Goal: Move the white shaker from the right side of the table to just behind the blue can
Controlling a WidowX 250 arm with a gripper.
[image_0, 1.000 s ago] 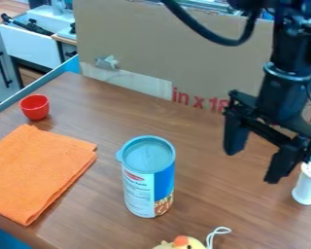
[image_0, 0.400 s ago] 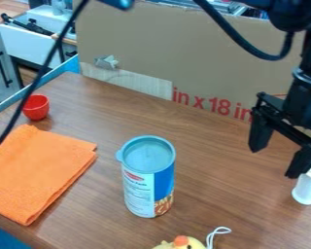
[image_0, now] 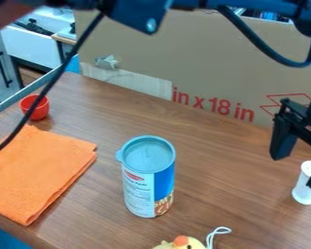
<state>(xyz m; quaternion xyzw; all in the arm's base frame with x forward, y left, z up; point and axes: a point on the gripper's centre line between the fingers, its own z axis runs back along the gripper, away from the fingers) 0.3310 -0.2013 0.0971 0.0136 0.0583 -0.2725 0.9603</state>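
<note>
My gripper (image_0: 297, 170) hangs at the right edge above the table, its two fingers spread apart with nothing held. One fingertip stands in front of the white shaker (image_0: 305, 184), which is upright on the table; whether they touch I cannot tell. Left of the gripper stands an upright can with a blue lid (image_0: 148, 176). A folded orange cloth (image_0: 38, 170) lies flat at the left, with a red cup (image_0: 35, 107) just behind it. At the bottom edge is part of a yellow toy (image_0: 180, 243) with a white cord loop.
A large cardboard sheet (image_0: 203, 63) stands along the back of the brown table (image_0: 203, 141). Blue edging borders the table at the left. The arm's links span the top, and a black cable hangs over the cup and cloth.
The gripper has moved right, from between the can and shaker to the right edge. More of the arm shows across the top, and a black cable now crosses the left side.
</note>
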